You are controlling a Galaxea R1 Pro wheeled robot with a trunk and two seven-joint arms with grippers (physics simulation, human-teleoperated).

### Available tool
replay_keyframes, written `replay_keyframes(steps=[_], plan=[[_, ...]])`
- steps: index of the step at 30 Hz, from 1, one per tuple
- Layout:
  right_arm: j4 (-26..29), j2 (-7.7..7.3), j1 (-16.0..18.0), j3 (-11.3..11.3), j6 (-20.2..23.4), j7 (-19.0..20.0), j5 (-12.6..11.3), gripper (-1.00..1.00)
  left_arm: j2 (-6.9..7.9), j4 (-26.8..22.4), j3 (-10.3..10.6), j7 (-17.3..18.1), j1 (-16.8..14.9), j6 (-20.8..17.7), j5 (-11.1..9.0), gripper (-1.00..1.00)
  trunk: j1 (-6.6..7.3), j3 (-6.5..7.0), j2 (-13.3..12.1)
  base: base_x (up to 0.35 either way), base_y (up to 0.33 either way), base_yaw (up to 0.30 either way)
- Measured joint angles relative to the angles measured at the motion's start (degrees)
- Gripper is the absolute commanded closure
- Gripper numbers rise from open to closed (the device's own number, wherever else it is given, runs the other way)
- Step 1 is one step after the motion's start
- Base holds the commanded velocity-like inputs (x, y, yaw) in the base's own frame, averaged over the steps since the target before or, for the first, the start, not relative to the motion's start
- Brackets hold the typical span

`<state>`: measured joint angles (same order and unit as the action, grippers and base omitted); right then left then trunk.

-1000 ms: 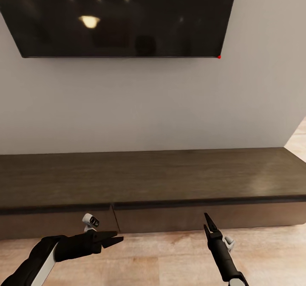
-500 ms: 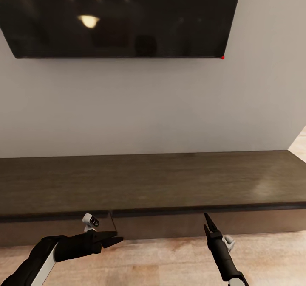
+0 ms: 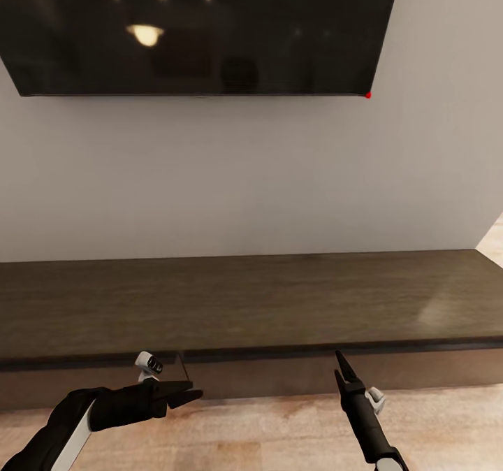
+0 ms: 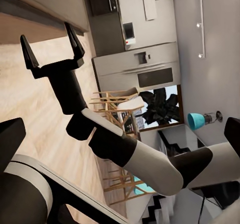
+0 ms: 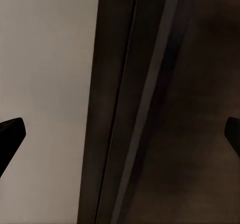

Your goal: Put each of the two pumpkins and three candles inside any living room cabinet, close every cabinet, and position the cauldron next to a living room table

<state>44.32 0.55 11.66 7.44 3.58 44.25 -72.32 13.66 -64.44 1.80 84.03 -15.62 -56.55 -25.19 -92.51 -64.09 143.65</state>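
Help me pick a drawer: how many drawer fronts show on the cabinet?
2: the left drawer front behind the left gripper, the right drawer front past the seam. More may lie offscreen.

The head camera looks forward and slightly down at the wall, with the cabinet (image 3: pixel 251 303) across the middle and the TV (image 3: pixel 195 27) above; both arms reach in from the lower edge. The left wrist camera faces sideways across the room, catching the right gripper (image 4: pixel 51 47) near the cabinet (image 4: pixel 50 2), with the kitchen beyond. The right wrist camera sits close to the cabinet's (image 5: pixel 165 104) front edge, sharing it with the head view.
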Motion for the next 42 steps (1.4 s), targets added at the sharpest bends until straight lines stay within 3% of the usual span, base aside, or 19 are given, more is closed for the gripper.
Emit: replay_keyframes(steps=[21, 25, 42], plan=[[-0.5, 0.0, 0.0, 0.0, -0.1, -0.6, 0.1, -1.0, 0.0, 0.0, 0.0, 0.1, 0.0, 0.0, 0.0, -1.0, 0.0, 0.0, 0.0, 0.043, -0.004, 0.0], [-0.5, 0.01, 0.0, 0.0, -0.1, -0.6, 0.1, -1.0, 0.0, -0.1, 0.0, 0.1, 0.0, 0.0, 0.0, -1.0, -0.11, -0.88, 0.1, 0.0, 0.0, 0.0], [-0.5, 0.01, 0.0, 0.0, -0.1, -0.6, 0.1, -1.0, 0.08, 0.0, -0.2, 0.1, 0.0, 0.0, -0.1, -1.0, -0.1, -0.89, 0.1, 0.016, 0.0, 0.0]])
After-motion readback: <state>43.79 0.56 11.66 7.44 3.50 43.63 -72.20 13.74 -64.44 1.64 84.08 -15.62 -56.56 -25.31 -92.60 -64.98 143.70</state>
